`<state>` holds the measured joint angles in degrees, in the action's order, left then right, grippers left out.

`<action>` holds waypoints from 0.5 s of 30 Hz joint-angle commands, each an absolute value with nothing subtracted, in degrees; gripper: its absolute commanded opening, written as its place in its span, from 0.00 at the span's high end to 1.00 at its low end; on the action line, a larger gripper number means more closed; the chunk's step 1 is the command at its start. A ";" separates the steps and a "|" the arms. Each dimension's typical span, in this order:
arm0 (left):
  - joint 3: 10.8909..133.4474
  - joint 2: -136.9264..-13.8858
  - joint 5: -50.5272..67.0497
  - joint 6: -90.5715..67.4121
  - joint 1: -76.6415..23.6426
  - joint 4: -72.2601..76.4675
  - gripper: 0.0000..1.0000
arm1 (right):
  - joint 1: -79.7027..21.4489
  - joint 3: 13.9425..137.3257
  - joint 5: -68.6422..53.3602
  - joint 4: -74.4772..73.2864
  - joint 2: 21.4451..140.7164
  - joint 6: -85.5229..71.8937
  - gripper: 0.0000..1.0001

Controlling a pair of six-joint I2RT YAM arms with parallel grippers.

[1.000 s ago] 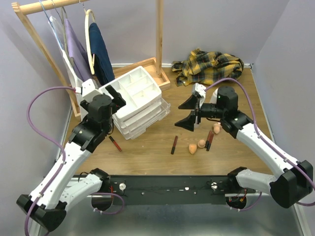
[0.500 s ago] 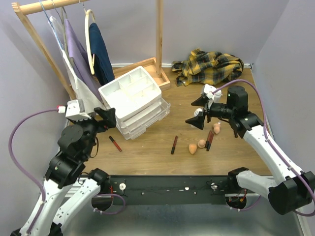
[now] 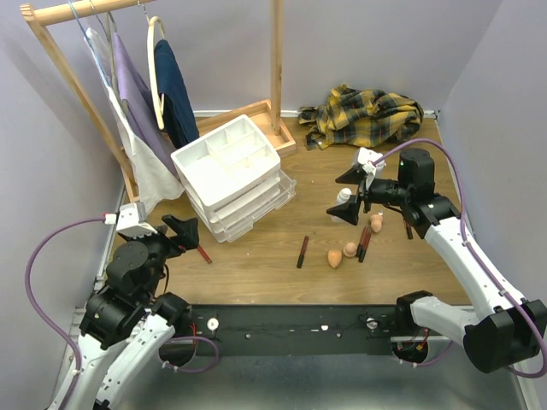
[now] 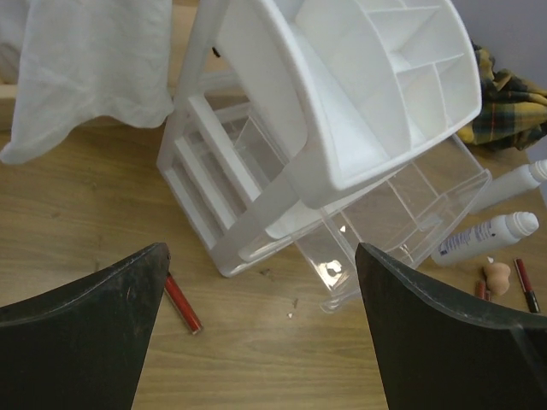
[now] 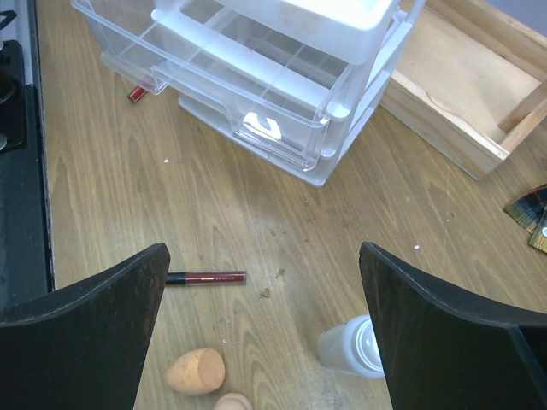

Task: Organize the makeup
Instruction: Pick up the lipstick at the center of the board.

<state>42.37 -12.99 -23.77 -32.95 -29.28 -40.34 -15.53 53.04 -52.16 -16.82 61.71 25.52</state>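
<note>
My left gripper (image 3: 183,233) is open and empty, well above the table just left of the drawer unit; a red stick (image 3: 201,250) lies beside it and shows by my left finger in the left wrist view (image 4: 182,303). My right gripper (image 3: 343,196) is open and empty above a white bottle (image 3: 344,198), which lies close to my right finger in the right wrist view (image 5: 350,346). The left wrist view shows two white bottles (image 4: 483,239) (image 4: 513,184). A dark-red stick (image 3: 302,251) and peach sponges (image 3: 334,258) (image 3: 350,249) (image 3: 376,223) lie on the table.
The white plastic drawer unit (image 3: 232,175) stands tilted at centre left, drawers partly open. A yellow plaid cloth (image 3: 367,115) lies at the back right. A wooden clothes rack (image 3: 276,68) with hanging garments fills the back left. More sticks (image 3: 364,242) lie by the sponges.
My left arm has drawn back from the drawer unit toward the near left and dropped lower. My right gripper has shifted a little right, staying open.
</note>
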 commanded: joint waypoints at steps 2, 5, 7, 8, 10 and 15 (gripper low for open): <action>42.27 -14.67 -27.50 -41.30 -29.35 -47.28 0.01 | -14.68 53.44 -53.53 -17.75 61.52 26.63 0.00; 43.50 -18.36 -31.27 -45.78 -29.35 -51.14 0.01 | -14.50 53.35 -53.09 -17.67 61.52 26.63 0.00; 43.68 -21.08 -34.00 -50.42 -29.27 -54.65 0.01 | -14.42 53.18 -52.82 -17.49 61.44 26.81 0.00; 43.59 -22.05 -35.41 -55.23 -29.27 -55.62 0.01 | -14.50 53.17 -52.56 -17.49 61.52 26.81 0.00; 42.72 -25.21 -35.24 -57.29 -29.36 -56.07 0.02 | -14.50 53.17 -52.47 -17.49 61.61 26.81 0.00; 38.60 -31.62 -35.25 -64.04 -29.09 -52.31 0.07 | -14.41 53.00 -52.38 -17.58 61.44 27.16 0.00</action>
